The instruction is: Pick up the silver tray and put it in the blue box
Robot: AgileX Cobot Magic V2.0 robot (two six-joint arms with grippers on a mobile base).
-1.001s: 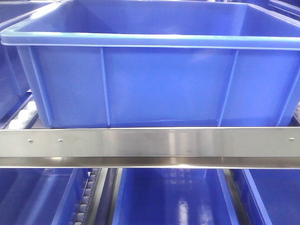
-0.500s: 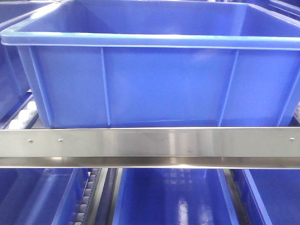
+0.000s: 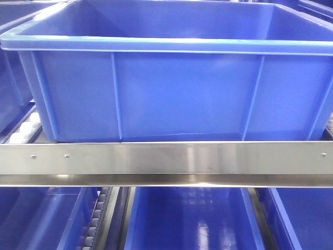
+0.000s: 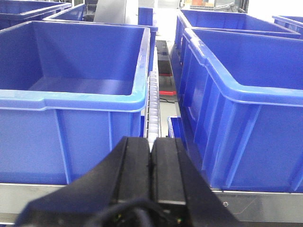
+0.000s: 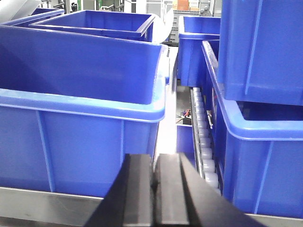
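nothing moved; blue box (image 3: pixel 177 94) rim sits above steel rail (image 3: pixel 166 159).

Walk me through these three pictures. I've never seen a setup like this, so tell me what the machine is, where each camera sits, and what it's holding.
This is a two-armed robot on a wheeled base. The front view looks straight at a large blue box resting on a steel rail, with more blue crates below. The other two cameras ride on the arms' wrists. The black wedge at the bottom of each is that arm's pincer: the left pincer and right pincer, both with fingers pressed together, holding nothing. They look out over rows of blue crates with a roller track between them. The silver tray it should fetch appears in no picture.
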